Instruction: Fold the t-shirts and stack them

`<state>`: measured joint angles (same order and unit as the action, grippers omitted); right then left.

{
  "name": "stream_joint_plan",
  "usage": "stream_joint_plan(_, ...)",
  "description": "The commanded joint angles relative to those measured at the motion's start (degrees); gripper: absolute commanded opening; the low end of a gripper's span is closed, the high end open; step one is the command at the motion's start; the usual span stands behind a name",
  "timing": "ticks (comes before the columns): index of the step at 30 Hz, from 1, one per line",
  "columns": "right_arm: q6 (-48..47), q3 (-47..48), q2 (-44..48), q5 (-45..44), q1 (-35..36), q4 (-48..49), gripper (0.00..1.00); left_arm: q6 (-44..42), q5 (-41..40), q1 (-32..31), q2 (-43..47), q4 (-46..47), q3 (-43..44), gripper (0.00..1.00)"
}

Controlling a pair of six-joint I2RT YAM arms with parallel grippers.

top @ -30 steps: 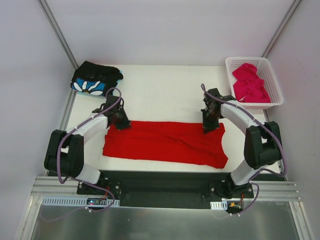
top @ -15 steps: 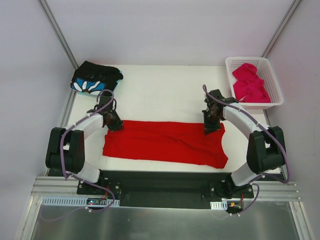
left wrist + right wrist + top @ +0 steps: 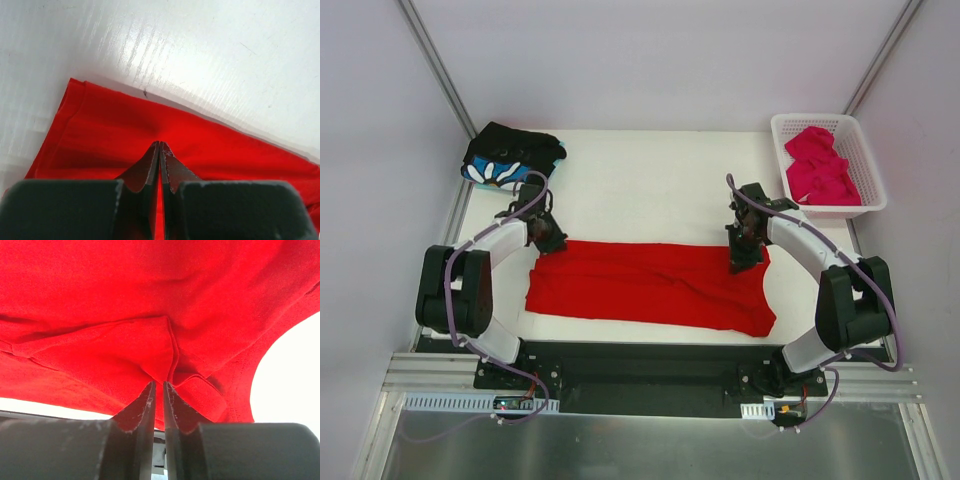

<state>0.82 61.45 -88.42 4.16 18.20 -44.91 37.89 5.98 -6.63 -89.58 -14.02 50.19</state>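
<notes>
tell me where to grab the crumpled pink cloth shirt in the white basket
I'd pinch a raised fold on top of the crumpled magenta-pink cloth shirt, coming straight down from above: the walls of the white plastic lattice basket likely block sideways approaches.

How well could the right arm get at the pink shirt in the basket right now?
Not right away, probably: its pincer is shut, empty, above the red shirt. Otherwise the way looks free: the pink shirt lies in an open-topped basket just beyond that arm, nothing between.
</notes>
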Motion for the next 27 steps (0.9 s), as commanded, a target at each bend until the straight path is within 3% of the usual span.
stream_joint_plan(1,-0.4,0.5,2.0,1.0,-0.3,-1.8,0.15,0.0,0.8,0.5,-3.0,-0.3,0.3,0.02)
stream_joint_plan(10,0.2,-2.3,6.3,5.4,-0.2,-1.7,0.16,1.8,3.1,0.7,-5.0,4.3,-3.9,0.02)
stream_joint_plan(20,0.3,-5.9,7.7,3.5,-0.5,-2.0,0.34,2.3,4.2,0.7,-4.7,3.4,-3.5,0.02)
stream_joint_plan(27,-0.2,-5.6,3.3,5.1,-2.1,2.1,0.37,1.7,4.7,0.6,-3.2,2.4,-3.6,0.02)
